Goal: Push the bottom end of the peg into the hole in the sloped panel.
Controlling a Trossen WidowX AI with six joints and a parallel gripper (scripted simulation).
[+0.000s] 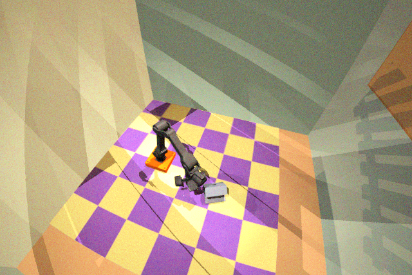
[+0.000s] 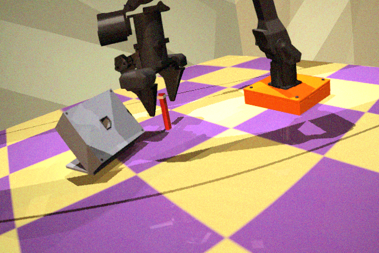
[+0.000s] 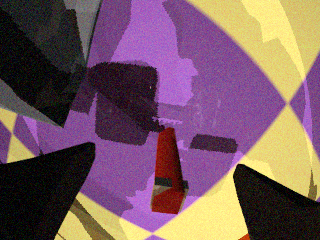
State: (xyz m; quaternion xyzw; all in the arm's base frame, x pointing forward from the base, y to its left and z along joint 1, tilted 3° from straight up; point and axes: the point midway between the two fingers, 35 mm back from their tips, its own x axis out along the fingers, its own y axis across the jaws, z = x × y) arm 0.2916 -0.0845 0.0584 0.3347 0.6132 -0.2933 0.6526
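Note:
A slim red peg [image 2: 165, 115] [image 3: 168, 160] with flat sides and a pale band near its top stands upright on the table. The grey sloped panel [image 1: 215, 189] [image 2: 84, 121] stands beside it, with one angular hole [image 2: 106, 122] in its face. The hole is empty. My gripper [image 2: 163, 108] [image 3: 167, 162] is open and points down over the peg. Its fingertips are on either side of the peg's upper part and nothing is held. In the top view the arm hides the peg. The wrist view shows only part of the panel, at the top left.
The orange base [image 1: 160, 162] [image 2: 272, 95] of the arm stands on the purple and yellow checkered table [image 1: 219, 228] [image 2: 195, 176], on the other side of the peg from the panel. The panel is close beside the nearer finger. Dark shadows lie around the peg.

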